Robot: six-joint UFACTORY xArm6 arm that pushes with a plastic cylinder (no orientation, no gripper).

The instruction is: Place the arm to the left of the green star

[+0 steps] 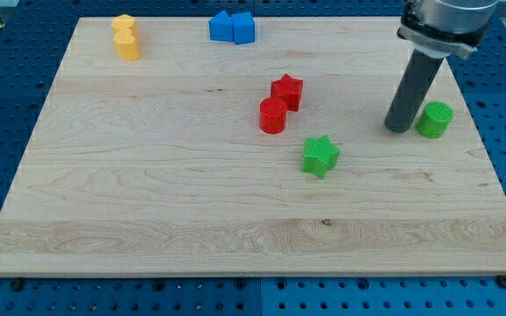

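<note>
The green star (321, 156) lies on the wooden board (148, 175), right of the middle. My tip (399, 128) rests on the board to the star's upper right, well apart from it. The tip stands just left of a green cylinder (434, 119), close to it or touching it; I cannot tell which.
A red star (287, 91) and a red cylinder (272, 116) sit together up and left of the green star. Two blue blocks (232, 27) stand at the top edge. Two yellow blocks (126, 37) stand at the top left. A blue pegboard surrounds the board.
</note>
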